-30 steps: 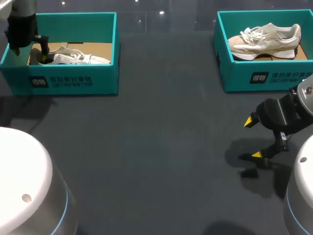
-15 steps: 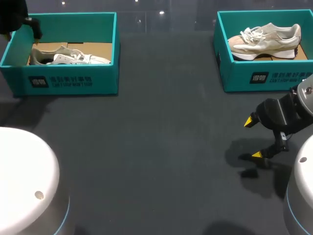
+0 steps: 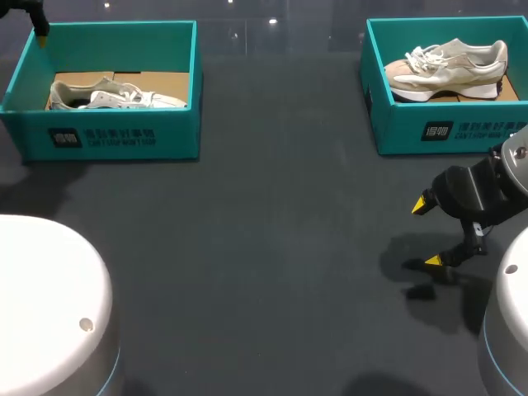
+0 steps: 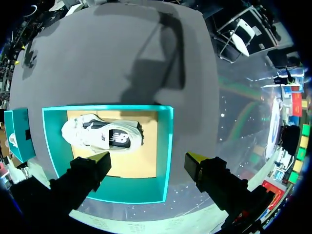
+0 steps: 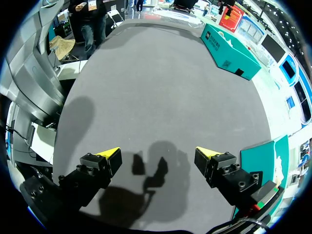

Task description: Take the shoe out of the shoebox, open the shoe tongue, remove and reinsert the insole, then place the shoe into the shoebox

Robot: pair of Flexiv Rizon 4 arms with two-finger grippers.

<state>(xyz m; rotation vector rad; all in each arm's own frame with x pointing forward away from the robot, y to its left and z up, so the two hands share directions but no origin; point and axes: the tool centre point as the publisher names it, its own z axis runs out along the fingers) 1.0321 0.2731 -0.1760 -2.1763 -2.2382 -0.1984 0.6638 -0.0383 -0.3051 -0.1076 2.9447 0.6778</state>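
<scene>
White sneaker (image 4: 102, 138), dark side logo, lies on side in teal shoebox (image 4: 165, 146); left gripper (image 4: 148, 158), right gripper (image 5: 158, 153) spread wide, empty.

You have two shoeboxes at the far side of the surface (image 3: 272, 247), well apart: the left shoebox (image 3: 115, 139) at the far left, the right shoebox (image 3: 450, 128) at the far right. The left shoe (image 3: 115, 96) lies in the left shoebox, and the right shoe (image 3: 445, 66) lies in the right one. Your left pincer (image 4: 148, 158) hangs above the left shoebox's far left corner. Your right pincer (image 3: 426, 233) is near the surface's right edge, in front of the right shoebox and apart from it.
</scene>
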